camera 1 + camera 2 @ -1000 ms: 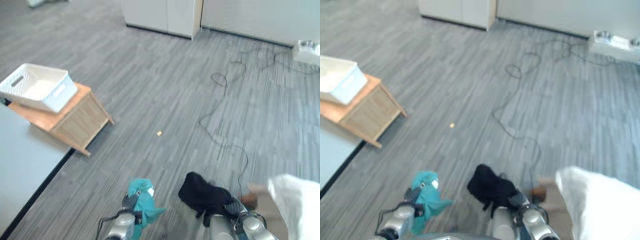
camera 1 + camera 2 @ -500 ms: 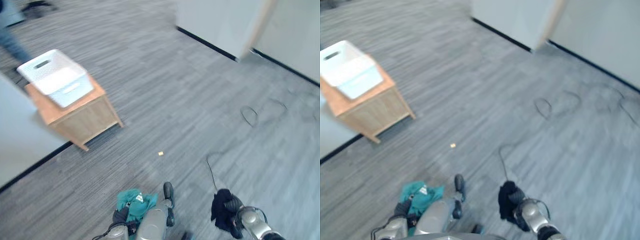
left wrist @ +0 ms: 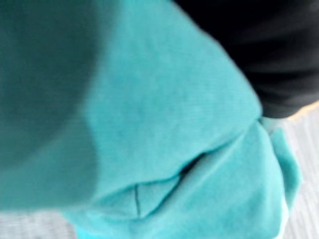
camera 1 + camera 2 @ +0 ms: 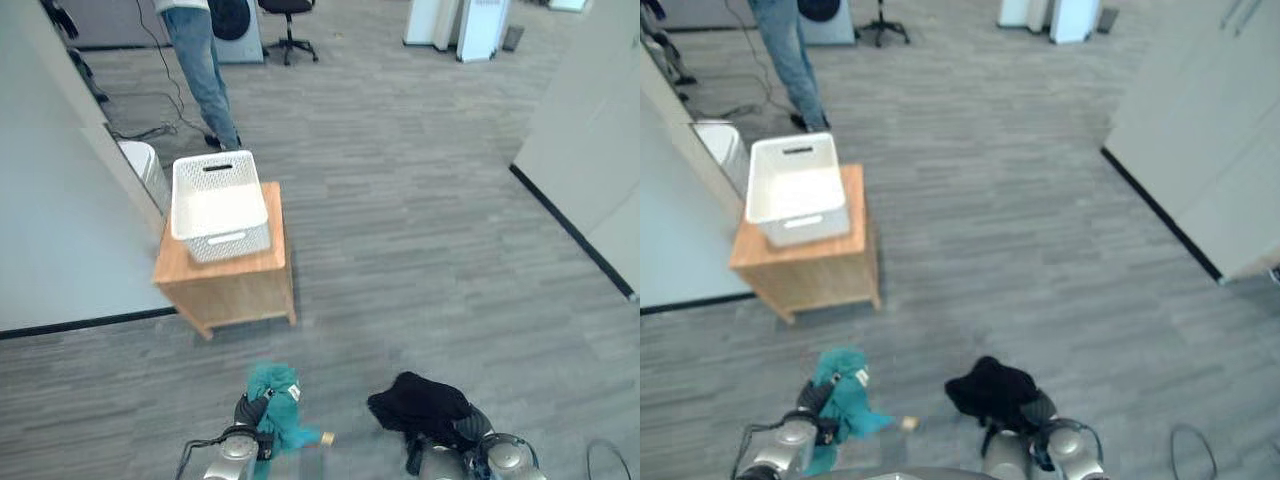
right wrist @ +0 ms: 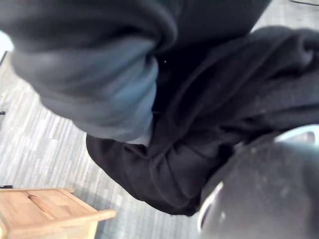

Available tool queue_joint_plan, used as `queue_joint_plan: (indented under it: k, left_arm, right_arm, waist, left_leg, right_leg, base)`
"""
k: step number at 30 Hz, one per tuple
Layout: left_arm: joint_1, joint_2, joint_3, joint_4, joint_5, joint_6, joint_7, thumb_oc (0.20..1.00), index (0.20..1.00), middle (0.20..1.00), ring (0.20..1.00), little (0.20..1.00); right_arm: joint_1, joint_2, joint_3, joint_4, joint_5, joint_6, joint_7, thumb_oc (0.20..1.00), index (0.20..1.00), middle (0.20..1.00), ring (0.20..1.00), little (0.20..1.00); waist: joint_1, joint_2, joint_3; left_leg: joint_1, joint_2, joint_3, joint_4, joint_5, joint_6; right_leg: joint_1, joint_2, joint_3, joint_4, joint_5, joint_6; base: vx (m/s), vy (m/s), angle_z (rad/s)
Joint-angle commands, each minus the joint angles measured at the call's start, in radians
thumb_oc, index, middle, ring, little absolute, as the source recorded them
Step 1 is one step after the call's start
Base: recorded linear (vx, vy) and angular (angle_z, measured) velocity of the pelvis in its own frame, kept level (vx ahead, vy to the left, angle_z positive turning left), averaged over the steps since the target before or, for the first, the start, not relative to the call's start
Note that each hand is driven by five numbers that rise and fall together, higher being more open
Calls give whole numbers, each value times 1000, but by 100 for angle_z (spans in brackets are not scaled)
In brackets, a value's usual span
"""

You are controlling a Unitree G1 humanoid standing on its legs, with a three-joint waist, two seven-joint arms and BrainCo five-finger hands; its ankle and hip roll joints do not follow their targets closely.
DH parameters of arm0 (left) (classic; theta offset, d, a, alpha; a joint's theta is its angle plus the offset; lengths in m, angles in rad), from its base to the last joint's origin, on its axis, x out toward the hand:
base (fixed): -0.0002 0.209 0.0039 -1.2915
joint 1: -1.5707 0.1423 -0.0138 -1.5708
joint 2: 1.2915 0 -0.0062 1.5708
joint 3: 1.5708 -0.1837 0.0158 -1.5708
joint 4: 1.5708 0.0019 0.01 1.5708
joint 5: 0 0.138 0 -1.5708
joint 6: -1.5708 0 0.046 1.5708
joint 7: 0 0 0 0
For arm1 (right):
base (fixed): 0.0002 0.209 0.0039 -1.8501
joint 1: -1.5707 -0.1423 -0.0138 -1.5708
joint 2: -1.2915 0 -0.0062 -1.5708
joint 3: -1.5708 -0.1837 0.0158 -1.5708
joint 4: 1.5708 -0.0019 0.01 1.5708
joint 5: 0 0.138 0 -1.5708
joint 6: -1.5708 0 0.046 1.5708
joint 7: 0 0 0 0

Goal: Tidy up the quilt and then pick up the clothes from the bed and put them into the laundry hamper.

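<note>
My left hand (image 4: pixel 247 413) is low in the left eye view, shut on a teal garment (image 4: pixel 276 402) that hangs bunched from it. The same teal cloth (image 3: pixel 159 129) shows close up in the left wrist view. My right hand (image 4: pixel 470 428) is low and to the right, shut on a black garment (image 4: pixel 420 404). Folds of that black garment (image 5: pixel 214 119) lie against the hand's dark cover (image 5: pixel 259 194). The white laundry hamper (image 4: pixel 218 203) stands open on a low wooden cabinet (image 4: pixel 232 288), ahead and to the left of both hands.
A pale grey panel (image 4: pixel 50 210) runs along the left side, with a white bin (image 4: pixel 140 162) behind the cabinet. A person in jeans (image 4: pixel 203 75) stands at the back, near an office chair (image 4: pixel 288 15). A white wall (image 4: pixel 600 130) rises on the right.
The camera has swung round, so the hamper and cabinet now sit ahead at centre left. Both hands still hold their garments low in the view.
</note>
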Motion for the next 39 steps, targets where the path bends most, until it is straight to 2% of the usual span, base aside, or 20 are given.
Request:
queue_joint_plan:
  k: [1, 4, 7, 9, 11, 12, 14, 15, 16, 18, 19, 20, 21, 24, 27, 31, 32, 34, 37, 39]
  left_arm:
    - [-85, -10, 16, -20, 34, -41, 6, 200, 200, 200, 200, 200]
    - [-59, -17, 17, -25, 28, -47, -6, 200, 200, 200, 200, 200]
    - [-60, -37, 40, -33, -21, -46, 6, 200, 200, 200, 200, 200]
    - [-64, -37, 42, -62, -43, -45, 13, 200, 200, 200, 200, 200]
    - [-51, -37, 42, -92, -42, -45, 4, 200, 200, 200, 200, 200]
    - [-37, -17, 31, -96, -26, -32, -33, 200, 200, 200, 200, 200]
    - [-25, -12, 32, -122, -14, -38, -33, 200, 200, 200, 200, 200]
    - [-3, -13, 42, -112, 5, -40, -33, 200, 200, 200, 200, 200]
    - [4, -12, 45, -109, 10, -33, -36, 200, 200, 200, 200, 200]
    - [5, -12, 44, -111, 10, -32, -36, 200, 200, 200, 200, 200]
    - [11, 0, 45, -123, 19, -29, -34, 200, 200, 200, 200, 200]
    - [12, 1, 45, -125, 18, -28, -34, 200, 200, 200, 200, 200]
    - [37, 21, 59, -139, 12, -24, -38, 200, 200, 200, 200, 200]
    - [26, 43, 79, -133, 10, -20, -31, 200, 200, 200, 200, 200]
    - [16, 72, 88, -194, 11, -28, -18, 200, 200, 200, 200, 200]
    - [33, 98, 83, -281, -2, -39, -28, 200, 200, 200, 200, 200]
    - [62, 107, 98, -323, -33, -46, -40, 200, 200, 200, 200, 200]
    - [75, 115, 130, -341, -74, -55, -45, 200, 200, 200, 200, 200]
    - [87, 129, 171, -373, -88, -59, -39, 200, 200, 200, 200, 200]
    - [100, 143, 195, -374, -122, -62, -62, 200, 200, 200, 200, 200]
  right_arm:
    - [-80, -36, -47, -62, 3, -6, -7, 200, 200, 200, 200, 200]
    - [-67, -37, -26, -55, -20, -7, 4, 200, 200, 200, 200, 200]
    - [-113, -54, 5, -60, -29, -12, 3, 200, 200, 200, 200, 200]
    - [-148, -72, 36, -76, -39, -8, -11, 200, 200, 200, 200, 200]
    - [-168, -77, 49, -69, -50, 1, -11, 200, 200, 200, 200, 200]
    - [-291, -164, 15, 66, 9, 36, 54, 200, 200, 200, 200, 200]
    - [-219, -139, 17, 25, -12, 0, 38, 200, 200, 200, 200, 200]
    - [-176, -99, 24, 19, -30, -13, 17, 200, 200, 200, 200, 200]
    - [-172, -84, 14, 34, -38, -15, 1, 200, 200, 200, 200, 200]
    - [-171, -84, 14, 35, -38, -16, 0, 200, 200, 200, 200, 200]
    - [-166, -80, 2, 18, -40, -13, -14, 200, 200, 200, 200, 200]
    - [-165, -80, 2, 17, -40, -12, -14, 200, 200, 200, 200, 200]
    - [-148, -61, -4, 17, -37, -11, -13, 200, 200, 200, 200, 200]
    - [-126, -29, -16, -7, -28, -8, -7, 200, 200, 200, 200, 200]
    - [-120, -30, -28, -61, -29, -8, -1, 200, 200, 200, 200, 200]
    - [-103, -42, -50, -109, -16, -9, -15, 200, 200, 200, 200, 200]
    - [-103, -54, -66, -116, -16, -9, -29, 200, 200, 200, 200, 200]
    - [-101, -76, -103, -150, -6, -10, -48, 200, 200, 200, 200, 200]
    - [-71, -118, -188, -253, 5, -16, -70, 200, 200, 200, 200, 200]
    - [-69, -143, -244, -311, 12, -28, -94, 200, 200, 200, 200, 200]
  waist:
    - [-18, 27, 101]
    - [-21, 30, 92]
    - [25, 0, 127]
    - [66, -11, 151]
    - [92, -9, 155]
    - [128, -12, 133]
    - [128, -14, 131]
    - [123, -4, 116]
    - [122, 10, 111]
    - [120, 8, 113]
    - [114, 4, 108]
    - [115, 3, 109]
    - [126, -17, 92]
    - [89, -23, 102]
    - [43, -2, 120]
    - [23, -4, 128]
    - [22, -11, 122]
    - [16, -20, 125]
    - [5, -32, 126]
    - [12, -59, 112]
  left_leg:
    - [-8, -20, -6, -28, 27, -63]
    - [34, 0, -29, 15, 37, -79]
    - [-234, 26, -69, 613, 232, -121]
    - [-349, 90, 25, 737, 248, -107]
    - [-413, 78, 82, 671, 199, -96]
    - [-443, 51, 97, 588, 181, -85]
    - [-443, 30, 108, 508, 175, -75]
    - [-462, 20, 203, 272, 214, -67]
    - [-466, 24, 282, 174, 249, -83]
    - [-453, 17, 281, 157, 255, -85]
    - [-459, 53, 401, 137, 282, -81]
    - [-458, 53, 402, 138, 282, -81]
    - [-391, -9, 383, 75, 240, -19]
    - [-282, -61, 367, 6, 190, 37]
    - [-218, -33, 315, -28, 171, 35]
    - [-186, -14, 244, -28, 158, 8]
    - [-190, -4, 208, -28, 168, -16]
    - [-188, 9, 138, -28, 153, -43]
    - [-173, 51, 43, -28, 133, -75]
    - [-157, 56, 6, -28, 127, -93]
  right_leg:
    - [149, 6, -6, -202, 131, 98]
    - [195, 30, 13, -192, 130, 76]
    - [331, 66, 24, -203, 90, -6]
    - [399, 82, -15, -203, 28, -43]
    - [433, 85, -28, -203, -8, -41]
    - [458, 90, -47, -203, -28, -38]
    - [470, 93, -57, -203, -37, -31]
    - [517, 136, -65, -203, -96, -32]
    - [557, 172, -87, -203, -137, -32]
    - [563, 170, -88, -203, -142, -31]
    - [618, 201, -140, -203, -165, -47]
    - [619, 200, -140, -203, -165, -47]
    - [633, 186, -171, -92, -143, -23]
    - [506, 64, -176, 302, 30, 96]
    - [330, 0, -110, 520, 52, 94]
    - [291, -14, -82, 349, 6, 59]
    - [288, -8, -17, 74, 9, 29]
    - [298, -21, 106, -140, 53, 50]
    - [264, -56, 288, -198, 116, 79]
    - [296, -56, 282, -194, 92, 80]
  base:
    - [456, -151, 86]
    - [563, -236, 16]
    - [585, -466, 64]
    - [384, -355, -3]
    - [465, -138, 3]
    - [505, -72, 30]
    - [429, -31, 22]
    - [680, -46, 67]
    - [692, -51, 100]
    - [318, -34, 104]
    - [308, -38, 51]
    - [682, 28, 16]
    - [518, 98, 22]
    - [479, 155, 60]
    - [402, -6, 98]
    - [318, -245, 108]
    - [354, -400, 82]
    - [431, -451, 80]
    - [317, -368, 126]
    - [403, -484, 160]
